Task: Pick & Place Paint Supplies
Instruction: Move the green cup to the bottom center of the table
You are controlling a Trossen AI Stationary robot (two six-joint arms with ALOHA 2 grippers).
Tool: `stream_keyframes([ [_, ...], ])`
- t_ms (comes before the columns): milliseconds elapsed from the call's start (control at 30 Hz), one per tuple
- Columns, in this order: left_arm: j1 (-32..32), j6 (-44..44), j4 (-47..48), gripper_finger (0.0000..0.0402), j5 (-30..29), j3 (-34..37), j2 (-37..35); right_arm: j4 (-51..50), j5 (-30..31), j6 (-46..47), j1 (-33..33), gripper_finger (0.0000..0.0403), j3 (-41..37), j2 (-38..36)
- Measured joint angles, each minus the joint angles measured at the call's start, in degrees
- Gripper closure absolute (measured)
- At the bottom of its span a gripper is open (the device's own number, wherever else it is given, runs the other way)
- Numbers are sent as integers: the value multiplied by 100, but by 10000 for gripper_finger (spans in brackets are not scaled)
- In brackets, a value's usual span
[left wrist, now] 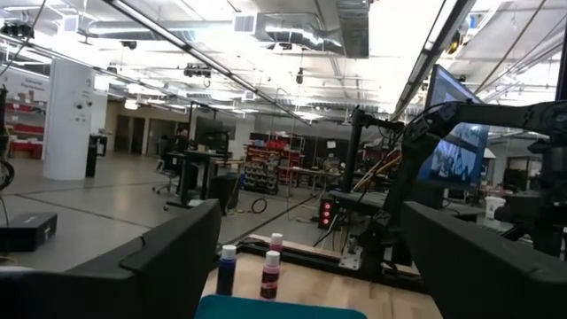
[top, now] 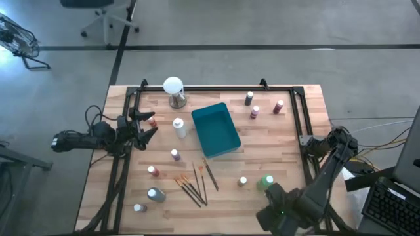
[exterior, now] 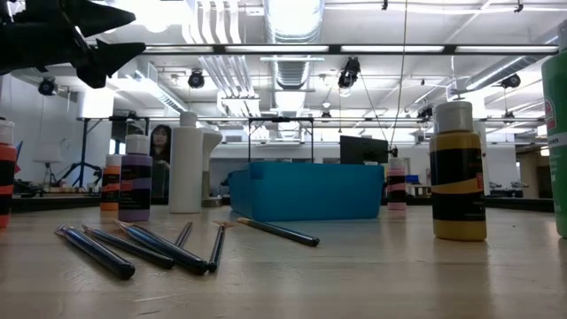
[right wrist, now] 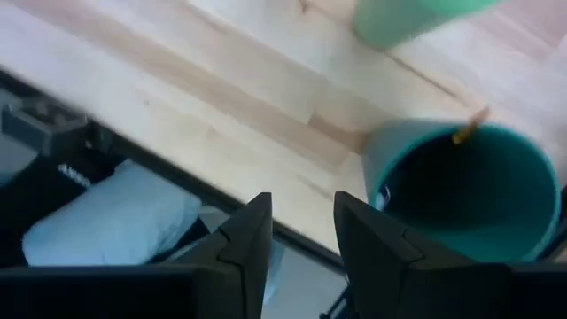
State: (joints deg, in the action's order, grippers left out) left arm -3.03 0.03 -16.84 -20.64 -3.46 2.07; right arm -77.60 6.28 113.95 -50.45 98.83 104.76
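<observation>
Low view puts the brushes [exterior: 133, 248] nearest: thin, dark-handled and blue-sheened, lying flat and fanned on the counter [exterior: 354, 275], with one more brush [exterior: 279, 231] lying apart just before the teal tray [exterior: 306, 190]. To their right stands a yellow-brown bottle [exterior: 458, 173] with a white cap and a dark label.

The right end effector [right wrist: 301, 208] hangs at the counter's near edge. Its fingers are slightly parted and nothing sits between them. Just beyond it is a round green container [right wrist: 461, 190], open-mouthed and dark inside. An orange sliver shows at its rim; whether that lies inside cannot be told.

Farther back, left of the tray, a purple bottle [exterior: 135, 182] and an orange-red bottle [exterior: 111, 182] stand side by side. A taller white bottle [exterior: 184, 164] stands between them and the tray.

From above, the tray lies near the middle of the counter, turned askew, and only its own teal floor shows inside.

The left end effector [left wrist: 312, 213] is raised over the counter's left side with its fingers spread wide, gripping nothing. Past the tray, near the far right corner, three small white-capped bottles [top: 254, 111] stand upright. The white globe [top: 173, 87] stands at the far edge.
</observation>
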Motion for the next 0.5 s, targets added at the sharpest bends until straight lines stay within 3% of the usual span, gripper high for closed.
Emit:
stream_keyframes([
  [500, -2, -46, 246, 46, 16, 2, 0, -401, -487, 247, 192, 246, -187, 10],
])
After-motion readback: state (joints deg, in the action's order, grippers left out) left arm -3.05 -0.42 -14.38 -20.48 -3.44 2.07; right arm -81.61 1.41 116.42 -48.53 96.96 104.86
